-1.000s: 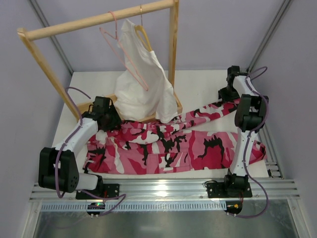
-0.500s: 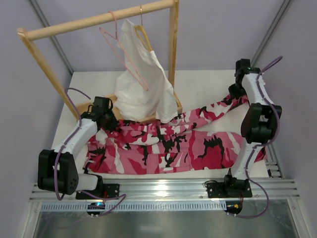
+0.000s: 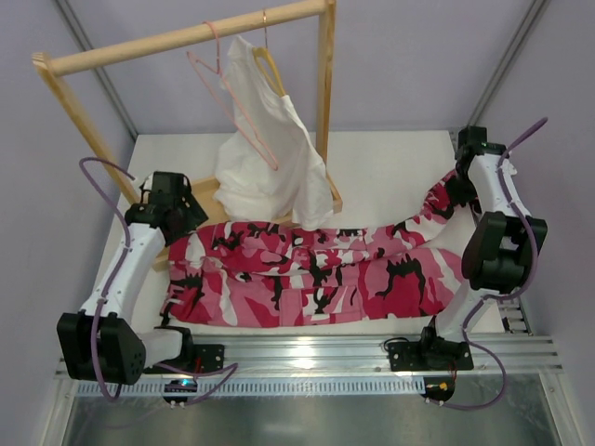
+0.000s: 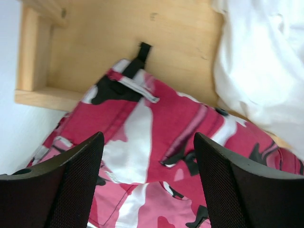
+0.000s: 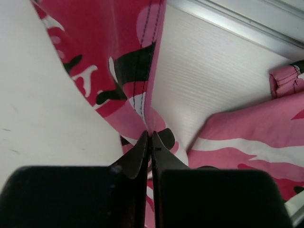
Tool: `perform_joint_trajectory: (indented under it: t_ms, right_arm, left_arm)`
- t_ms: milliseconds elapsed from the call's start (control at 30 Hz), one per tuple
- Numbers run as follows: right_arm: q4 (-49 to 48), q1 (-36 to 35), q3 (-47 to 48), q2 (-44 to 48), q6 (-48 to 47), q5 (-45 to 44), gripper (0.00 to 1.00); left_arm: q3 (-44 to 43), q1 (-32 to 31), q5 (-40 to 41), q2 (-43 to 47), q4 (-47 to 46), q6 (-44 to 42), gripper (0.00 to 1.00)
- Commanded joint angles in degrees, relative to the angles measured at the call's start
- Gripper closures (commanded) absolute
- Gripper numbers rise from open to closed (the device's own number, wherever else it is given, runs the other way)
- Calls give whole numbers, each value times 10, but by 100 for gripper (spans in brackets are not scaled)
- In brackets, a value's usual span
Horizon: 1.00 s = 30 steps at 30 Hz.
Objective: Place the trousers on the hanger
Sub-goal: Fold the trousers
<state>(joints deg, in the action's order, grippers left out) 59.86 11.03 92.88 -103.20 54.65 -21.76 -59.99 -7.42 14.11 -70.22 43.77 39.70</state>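
Observation:
The pink, white and black camouflage trousers [image 3: 307, 274] lie spread across the table, waistband end at the left. One leg runs up to the right, where my right gripper [image 3: 457, 186] is shut on its cloth; in the right wrist view the jaws [image 5: 149, 135] pinch a fold of the trousers [image 5: 137, 57] lifted off the table. My left gripper [image 3: 177, 216] hovers open over the waistband corner [image 4: 137, 118], nothing between its fingers [image 4: 71, 175]. The thin pink hanger [image 3: 232, 98] hangs empty from the wooden rail.
A wooden rack [image 3: 186, 37] stands at the back left, its base board [image 4: 123, 38] under the trousers' corner. A white garment [image 3: 265, 158] hangs on a tan wooden hanger beside the pink one. A metal rail [image 3: 307, 353] runs along the near edge.
My right gripper pulled the trouser leg out to the far right, stretching it. My left gripper let go of the waistband, opened, and drew back to the left.

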Motion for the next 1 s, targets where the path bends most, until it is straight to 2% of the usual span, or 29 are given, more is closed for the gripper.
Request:
perform_joint_trajectory:
  t_ms: [0,133,300,533,633,733,767,867,967]
  right_arm:
    - [-70,10,-68,57,-53,31,96]
    - [-124,15,-123,75,-89,59,96]
    - [-143,26,-139,88,-116,95,96]
    - [-149,32,-137,98,-120,125,96]
    - [-154,33,-147,102,-122,129,96]
    - [-158,35,-156,107,-124,132,96]
    - [-158,35,-156,107,-125,134,96]
    - [-156,37,-154,111,-126,137,96]
    - [-156,37,-153,116,-127,138,96]
  left_arm:
    - [0,39,18,10,49,33,23]
    - [13,40,-20,0,36,40,21]
    - [37,39,-43,3,8,15,29]
    - [62,37,-71,-3,29,24,33]
    - [80,30,-74,2,11,26,39]
    - [88,28,-94,-6,2,30,59]
    - [89,26,-98,-9,4,31,75]
    - [85,26,-87,-4,28,38,98]
    - [74,26,-52,24,61,47,100]
